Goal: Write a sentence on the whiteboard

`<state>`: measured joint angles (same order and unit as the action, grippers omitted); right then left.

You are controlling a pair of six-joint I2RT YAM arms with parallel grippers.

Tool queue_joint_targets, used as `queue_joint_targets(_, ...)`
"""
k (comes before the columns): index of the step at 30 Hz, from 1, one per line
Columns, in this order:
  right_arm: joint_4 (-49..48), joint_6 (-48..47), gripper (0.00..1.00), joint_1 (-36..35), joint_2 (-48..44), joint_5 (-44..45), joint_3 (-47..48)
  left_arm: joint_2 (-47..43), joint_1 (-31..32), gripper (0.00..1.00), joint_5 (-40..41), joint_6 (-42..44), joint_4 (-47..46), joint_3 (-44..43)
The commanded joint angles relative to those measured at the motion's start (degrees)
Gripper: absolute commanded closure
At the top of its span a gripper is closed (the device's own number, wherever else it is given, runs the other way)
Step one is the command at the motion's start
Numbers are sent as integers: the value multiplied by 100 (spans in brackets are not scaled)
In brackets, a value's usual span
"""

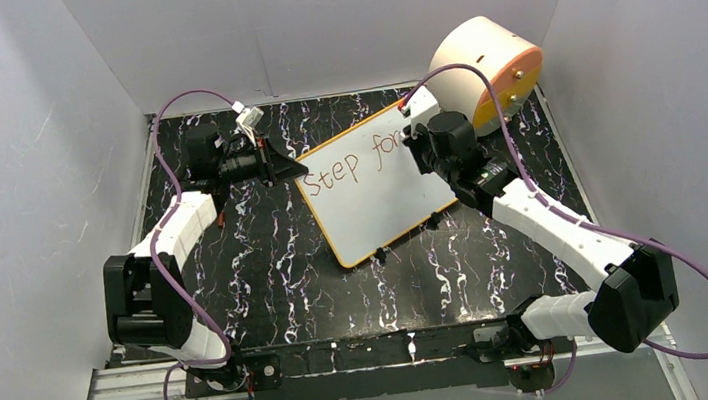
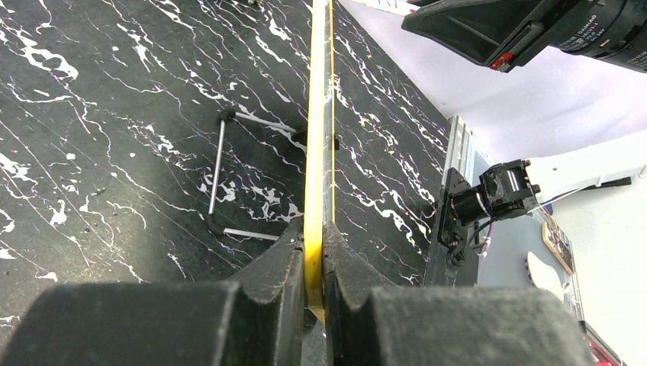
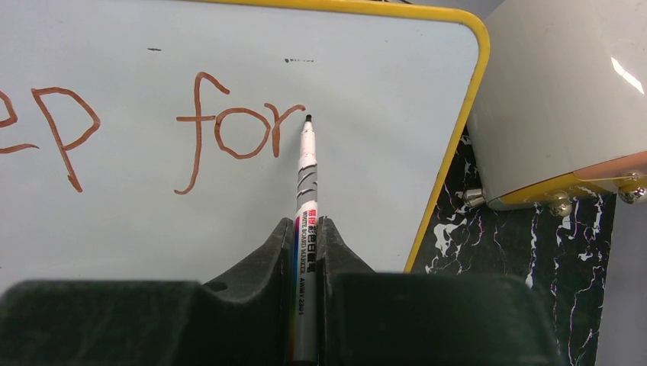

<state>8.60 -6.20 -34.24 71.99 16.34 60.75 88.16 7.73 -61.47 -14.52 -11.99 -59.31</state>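
Observation:
The whiteboard (image 1: 369, 193) lies tilted on the dark marbled table, white with a yellow frame (image 3: 450, 152). Reddish-brown writing, the sentence (image 1: 351, 166), reads "Step for" on it; the letters "for" (image 3: 236, 130) show in the right wrist view. My left gripper (image 1: 298, 169) is shut on the board's left corner, its yellow edge (image 2: 316, 175) clamped between the jaws (image 2: 314, 263). My right gripper (image 1: 423, 157) is shut on a whiteboard marker (image 3: 306, 229). The marker's tip (image 3: 307, 119) rests just right of the "r".
A round peach-and-orange drum (image 1: 486, 72) stands at the back right, close to the board's far corner. A thin wire stand (image 2: 221, 175) lies on the table behind the board. Grey walls close in on three sides. Purple cables loop from both arms.

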Motion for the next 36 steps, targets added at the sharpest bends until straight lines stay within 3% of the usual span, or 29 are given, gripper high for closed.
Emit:
queue_joint_targets(1,-159,62,100,53,-28,26,134,434,177,100,566,415,777,262)
queue_joint_targets(20,183,165,100,50,-250,124,-161,476,185,100,558,424,775,262)
queue_joint_targets(36,-487,80,100,125,-163,230,-34,487,220,100,537,459,826,251)
